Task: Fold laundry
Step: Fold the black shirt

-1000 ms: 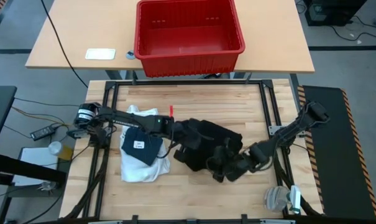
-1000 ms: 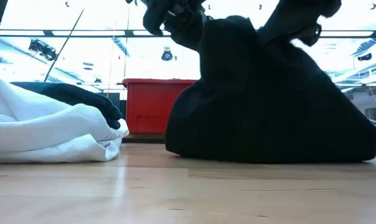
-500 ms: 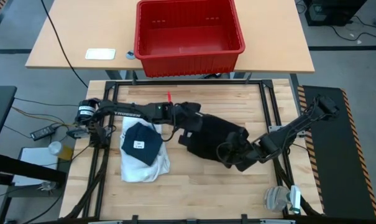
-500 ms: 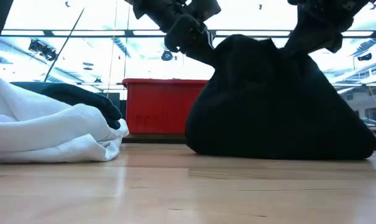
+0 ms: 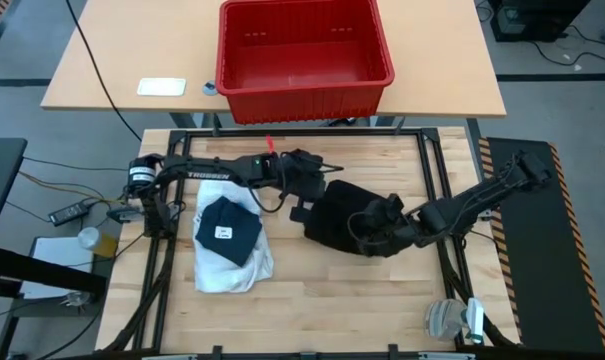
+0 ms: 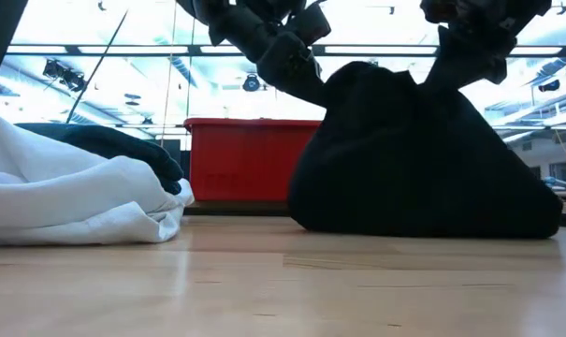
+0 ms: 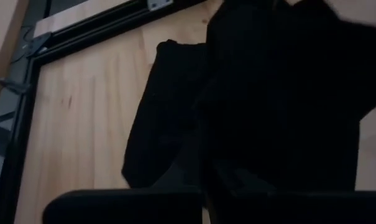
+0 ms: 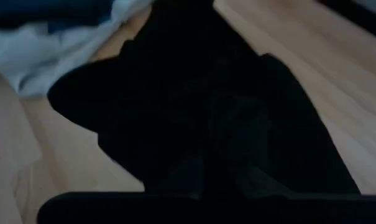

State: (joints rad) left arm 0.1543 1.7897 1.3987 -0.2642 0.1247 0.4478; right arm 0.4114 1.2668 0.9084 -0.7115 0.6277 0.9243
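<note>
The left gripper is clamped on the upper edge of the large black garment, its fingers together on the cloth near the middle of the counter. The right gripper is pinched shut on the same garment's right side, so the cloth hangs gathered between the 2 arms.

The low view shows what the high view does not — the garment is lifted at both grips into 2 peaks, with a dip between them, while its lower hem still spreads on the wood. From above it reads only as a dark bunched heap just right of centre.

Each wrist view is filled by black cloth close in front of the camera; the left one also catches a loose flap lying flat on bare wood beside the black frame rail, and the right one a corner of pale fabric farther off.

To the left, well apart from the black heap, lies the white shirt with a smaller dark folded garment resting on top of it — its white label faces up.

Behind the counter stands a red crate on a second table.
</note>
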